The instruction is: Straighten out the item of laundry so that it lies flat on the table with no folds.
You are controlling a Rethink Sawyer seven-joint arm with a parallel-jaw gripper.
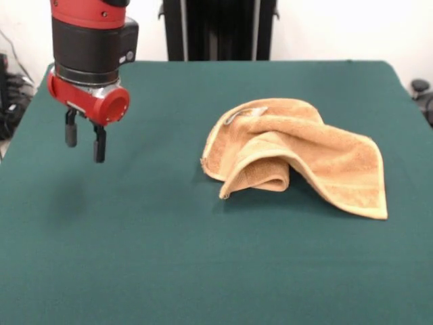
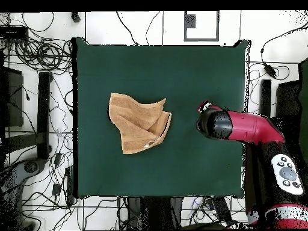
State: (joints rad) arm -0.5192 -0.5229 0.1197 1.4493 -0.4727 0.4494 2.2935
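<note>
The tan terry towel (image 1: 298, 154) lies crumpled on the green table (image 1: 169, 257), right of the middle in the front view. One side is folded over into a raised hump, and a small white tag shows at its far edge. In the overhead view the towel (image 2: 137, 122) sits left of centre. My gripper (image 1: 85, 141) hangs above the table at the far left in the front view, well apart from the towel, open and empty. In the overhead view the arm's wrist (image 2: 215, 123) hides the fingers.
The table's green cloth (image 2: 180, 66) spreads wide on all sides of the towel. Cables and stands (image 2: 42, 72) lie on the floor around the table. A black stand (image 1: 218, 30) stands behind the far edge.
</note>
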